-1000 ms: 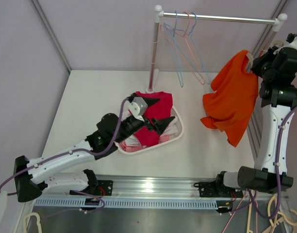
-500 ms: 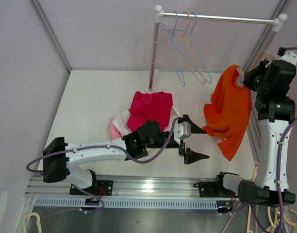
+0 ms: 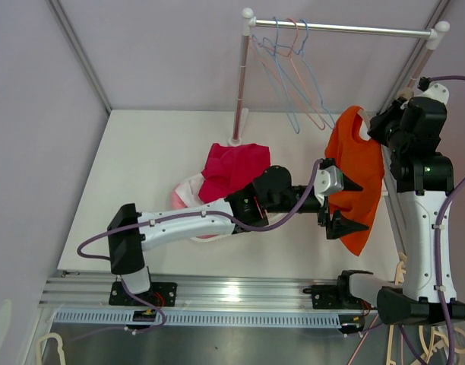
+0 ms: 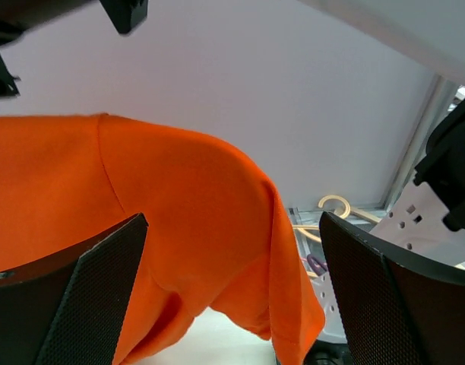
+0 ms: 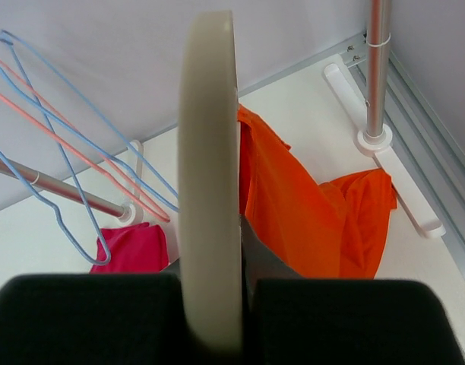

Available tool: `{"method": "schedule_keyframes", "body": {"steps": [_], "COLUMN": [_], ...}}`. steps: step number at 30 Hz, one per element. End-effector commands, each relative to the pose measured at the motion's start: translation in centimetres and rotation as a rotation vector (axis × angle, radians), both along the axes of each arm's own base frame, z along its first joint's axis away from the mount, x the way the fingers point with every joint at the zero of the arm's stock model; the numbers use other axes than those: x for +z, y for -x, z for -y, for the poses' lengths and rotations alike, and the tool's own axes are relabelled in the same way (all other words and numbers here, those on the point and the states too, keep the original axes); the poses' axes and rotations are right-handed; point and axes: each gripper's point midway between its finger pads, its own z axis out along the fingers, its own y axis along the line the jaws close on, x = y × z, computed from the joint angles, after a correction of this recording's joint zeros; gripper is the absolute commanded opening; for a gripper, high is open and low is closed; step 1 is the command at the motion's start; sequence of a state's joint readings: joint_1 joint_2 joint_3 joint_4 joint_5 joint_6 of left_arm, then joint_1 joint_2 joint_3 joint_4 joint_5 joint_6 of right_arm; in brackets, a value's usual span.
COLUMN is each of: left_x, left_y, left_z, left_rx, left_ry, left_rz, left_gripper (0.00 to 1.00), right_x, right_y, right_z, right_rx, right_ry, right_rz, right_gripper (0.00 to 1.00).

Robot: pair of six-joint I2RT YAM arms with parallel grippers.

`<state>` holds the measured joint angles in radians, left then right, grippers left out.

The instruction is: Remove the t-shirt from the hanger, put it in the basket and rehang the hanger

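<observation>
An orange t-shirt (image 3: pixel 358 179) hangs on a cream hanger (image 5: pixel 210 175) that my right gripper (image 3: pixel 381 125) is shut on, held up at the right side of the table. The shirt also shows in the right wrist view (image 5: pixel 308 213) and fills the left wrist view (image 4: pixel 141 205). My left gripper (image 3: pixel 345 205) is open, its jaws spread wide on either side of the shirt's lower left edge, right at the cloth without closing on it.
A white basket (image 3: pixel 188 199) holding a pink garment (image 3: pixel 232 171) sits mid-table behind the left arm. A rail (image 3: pixel 346 29) with several wire hangers (image 3: pixel 297 76) stands at the back. Its right post (image 5: pixel 375 68) rises near the right arm.
My left arm has swung from the basket to the right and now reaches the shirt's lower edge. My right gripper has brought the hanger and shirt slightly left and forward.
</observation>
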<state>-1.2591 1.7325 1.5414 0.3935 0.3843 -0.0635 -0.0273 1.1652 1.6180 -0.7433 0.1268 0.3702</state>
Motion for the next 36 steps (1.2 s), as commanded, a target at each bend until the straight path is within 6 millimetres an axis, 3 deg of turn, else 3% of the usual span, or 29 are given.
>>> {"method": "schedule_keyframes", "body": {"steps": [1, 5, 10, 12, 15, 16, 19, 20, 24, 28, 29, 31, 32, 33, 36], "left_x": [0.2, -1.7, -4.8, -4.6, -6.2, -5.6, -6.3, -6.6, -5.3, -4.5, -4.0, -3.7, -3.2, -4.6, -5.4], "left_y": [1.2, 1.1, -1.2, -1.7, -2.3, -2.5, -3.8, -3.7, -2.6, 1.1, 3.8, 6.6, 10.3, 12.6, 18.1], "left_z": [0.8, 1.3, 0.7, 0.7, 1.3, 1.8, 1.7, 1.5, 0.9, 0.0, -0.5, -1.5, -2.3, -4.2, -6.9], "left_rx": [-0.008, 0.062, 0.238, 0.265, 0.297, 0.298, 0.371, 0.373, 0.333, 0.224, 0.136, 0.053, -0.108, -0.220, -0.494], "left_ry": [-0.033, -0.100, -0.155, -0.144, -0.206, -0.201, -0.218, -0.218, -0.172, -0.155, -0.145, -0.112, -0.086, -0.093, -0.107], "left_rz": [-0.018, -0.024, -0.109, -0.126, -0.140, -0.137, -0.145, -0.148, -0.134, -0.092, -0.060, -0.024, 0.015, 0.036, 0.070], "left_gripper": [1.00, 0.99, 1.00, 1.00, 0.97, 0.90, 0.17, 0.01, 0.01, 0.01, 0.01, 0.01, 0.01, 0.01, 0.01], "right_x": [2.3, 2.4, 2.9, 3.0, 3.1, 3.1, 3.4, 3.5, 3.6, 3.7, 3.7, 3.4, 3.5, 3.4, 3.1], "right_y": [0.4, -0.1, -0.4, -0.5, -0.4, -0.4, -0.4, -0.4, -0.9, -1.8, -2.0, -2.8, -3.0, -3.1, -3.6], "right_z": [0.2, 0.7, 1.4, 1.4, 1.4, 1.3, 1.4, 1.4, 1.5, 1.9, 2.2, 2.4, 2.5, 2.7, 2.9], "right_rx": [-0.034, -0.057, -0.088, -0.089, -0.088, -0.087, -0.089, -0.089, -0.094, -0.107, -0.115, -0.118, -0.121, -0.124, -0.124], "right_ry": [-0.003, 0.019, 0.047, 0.045, 0.040, 0.040, 0.040, 0.040, 0.049, 0.062, 0.064, 0.066, 0.066, 0.067, 0.066], "right_rz": [0.085, 0.082, 0.084, 0.086, 0.090, 0.090, 0.099, 0.100, 0.100, 0.095, 0.094, 0.088, 0.087, 0.081, 0.072], "right_gripper": [0.00, 0.00, 0.00, 0.00, 0.00, 0.00, 0.00, 0.00, 0.00, 0.00, 0.00, 0.00, 0.00, 0.00, 0.00]}}
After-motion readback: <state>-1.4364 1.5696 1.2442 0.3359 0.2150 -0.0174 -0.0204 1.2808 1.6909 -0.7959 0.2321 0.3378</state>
